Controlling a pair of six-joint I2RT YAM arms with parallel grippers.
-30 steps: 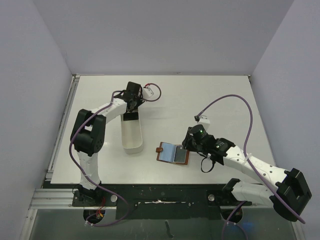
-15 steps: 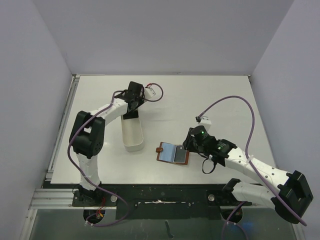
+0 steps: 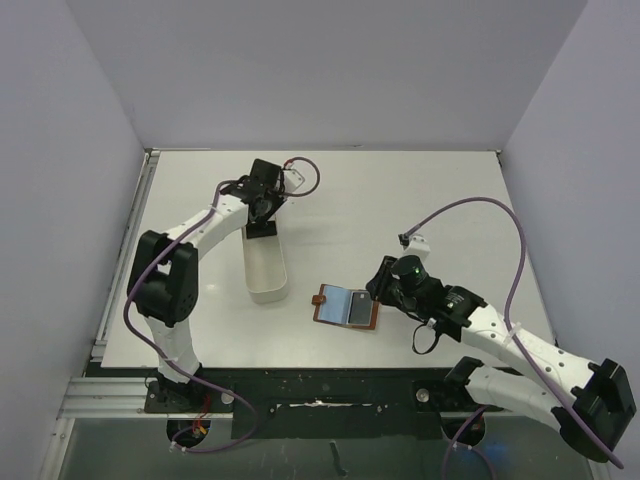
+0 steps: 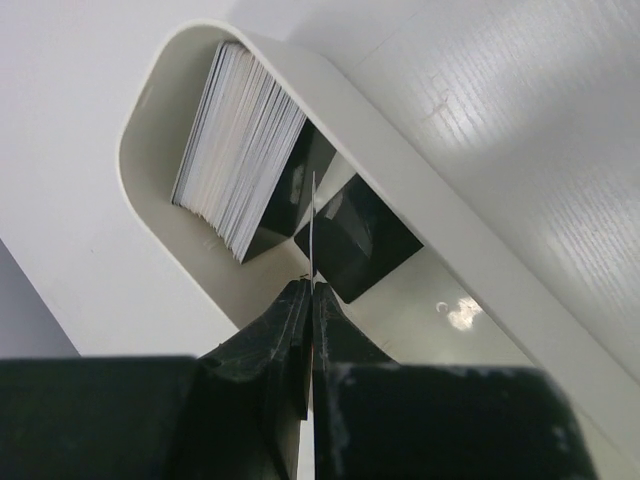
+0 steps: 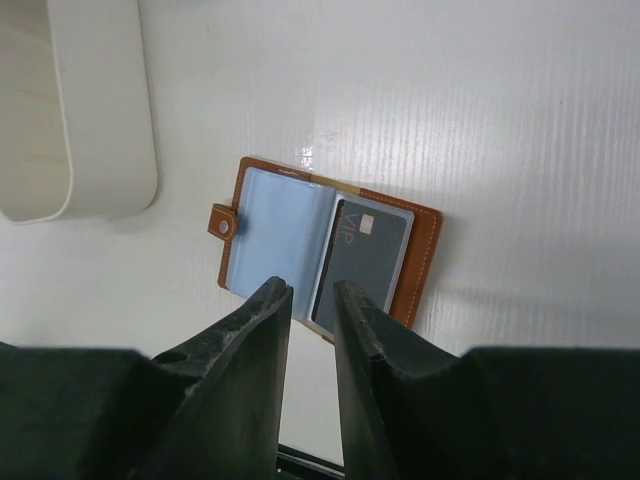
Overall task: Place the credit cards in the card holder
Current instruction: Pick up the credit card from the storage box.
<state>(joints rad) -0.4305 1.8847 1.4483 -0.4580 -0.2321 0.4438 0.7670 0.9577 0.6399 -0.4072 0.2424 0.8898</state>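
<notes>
The credit cards [image 4: 240,150] stand packed on edge at the far end of a long white tray [image 4: 420,200], with two dark ones [image 4: 360,235] leaning beside them. My left gripper [image 4: 311,285] is shut on one thin card [image 4: 313,215], seen edge-on above the tray floor. In the top view this gripper [image 3: 262,225] sits at the tray's far end. The card holder [image 5: 280,220] lies open on the table, with a dark grey card [image 5: 365,260] in its right pocket. My right gripper [image 5: 312,290] hovers over its near edge, slightly open and holding nothing.
The white tray [image 3: 266,296] runs lengthwise left of the card holder [image 3: 347,306], close to its closure tab. White walls enclose the table on three sides. A purple cable loops above the right arm [image 3: 480,325].
My left gripper has closed onto a single card at the tray's far end. The right arm shifted slightly beside the card holder, its jaws much as before.
</notes>
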